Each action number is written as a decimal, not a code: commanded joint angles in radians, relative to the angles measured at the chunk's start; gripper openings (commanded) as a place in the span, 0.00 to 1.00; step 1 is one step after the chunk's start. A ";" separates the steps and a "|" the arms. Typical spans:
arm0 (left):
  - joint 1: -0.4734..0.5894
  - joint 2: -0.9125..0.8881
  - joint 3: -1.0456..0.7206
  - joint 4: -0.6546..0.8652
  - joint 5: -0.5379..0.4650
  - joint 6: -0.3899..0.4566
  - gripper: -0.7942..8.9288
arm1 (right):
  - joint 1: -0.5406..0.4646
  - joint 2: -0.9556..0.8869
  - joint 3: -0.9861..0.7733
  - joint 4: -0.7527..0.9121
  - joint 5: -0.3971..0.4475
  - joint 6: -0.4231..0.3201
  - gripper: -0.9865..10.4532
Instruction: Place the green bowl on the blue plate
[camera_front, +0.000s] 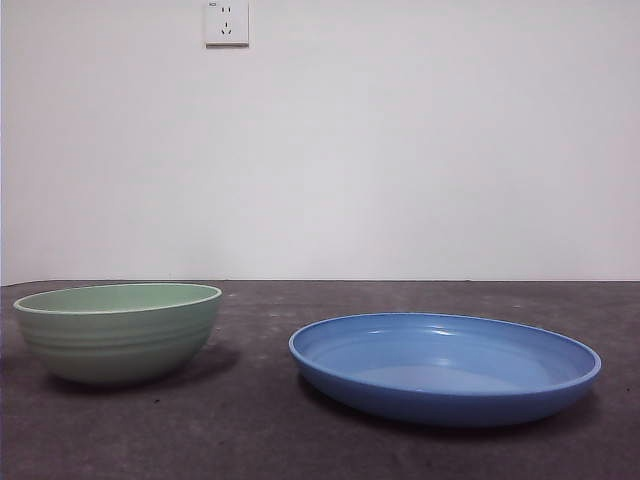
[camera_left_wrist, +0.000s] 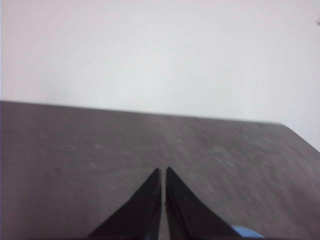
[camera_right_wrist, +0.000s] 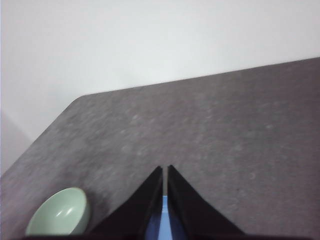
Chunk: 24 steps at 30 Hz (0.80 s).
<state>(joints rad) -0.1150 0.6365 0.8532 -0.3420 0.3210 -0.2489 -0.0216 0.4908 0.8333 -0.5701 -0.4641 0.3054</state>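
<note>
Dark tabletop (camera_front: 300, 440). Blue plate (camera_front: 445, 368), empty, right of centre; green bowl (camera_front: 118, 331) apart at its left, untouched. Left claw (camera_left_wrist: 163, 171) and right claw (camera_right_wrist: 165, 169) clenched, empty, aloft. Pick-up not begun; next, a claw must release over the bowl's rim. No legible writing.

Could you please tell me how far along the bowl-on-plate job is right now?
Nothing is done: the green bowl sits on the table beside the blue plate, apart from it. Nothing is in hand; the left gripper and right gripper are shut and empty. Grasping, lifting and placing remain.
</note>
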 joint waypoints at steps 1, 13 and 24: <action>-0.013 0.056 0.085 -0.072 0.043 0.003 0.10 | 0.000 0.048 0.077 -0.042 -0.055 -0.044 0.10; -0.156 0.188 0.203 -0.245 0.137 0.084 0.10 | 0.145 0.136 0.166 -0.131 -0.108 -0.109 0.10; -0.296 0.212 0.203 -0.310 0.137 0.083 0.10 | 0.217 0.161 0.166 -0.172 -0.105 -0.161 0.10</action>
<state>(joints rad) -0.4053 0.8433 1.0321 -0.6571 0.4503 -0.1764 0.1902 0.6483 0.9810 -0.7509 -0.5694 0.1650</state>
